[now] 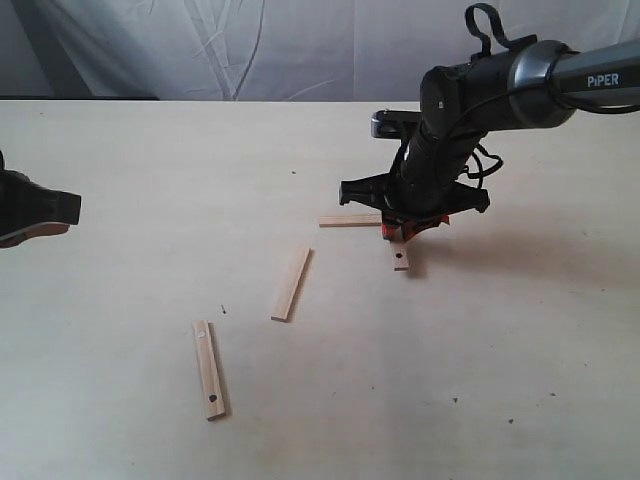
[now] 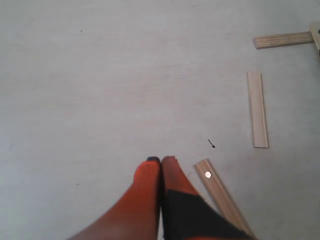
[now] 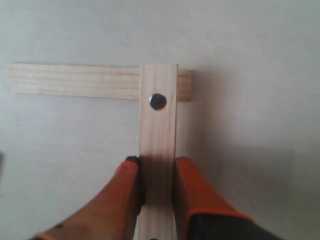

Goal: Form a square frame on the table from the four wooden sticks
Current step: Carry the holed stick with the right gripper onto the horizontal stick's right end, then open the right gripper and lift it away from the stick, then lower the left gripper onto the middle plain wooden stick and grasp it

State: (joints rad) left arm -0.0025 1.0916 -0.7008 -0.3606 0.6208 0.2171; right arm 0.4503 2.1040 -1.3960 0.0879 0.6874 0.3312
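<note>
Four wooden sticks lie on the table (image 1: 120,180). My right gripper (image 1: 408,226) is shut on one stick (image 3: 158,145), its orange fingers (image 3: 192,185) pressing both long edges. That stick's far end, with a dark hole, overlaps the end of a second stick (image 3: 70,81) (image 1: 350,221) at a right angle. A third stick (image 1: 291,284) (image 2: 257,109) lies loose and slanted left of them. The fourth stick (image 1: 208,369) (image 2: 220,192), with holes near its ends, lies nearest the front. My left gripper (image 2: 161,161) is shut and empty, hovering beside the fourth stick, at the exterior view's left edge (image 1: 30,208).
A white cloth backdrop (image 1: 250,50) hangs behind the table's far edge. A small dark speck (image 2: 212,145) marks the surface between the loose sticks. The right arm (image 1: 500,90) reaches in from the upper right.
</note>
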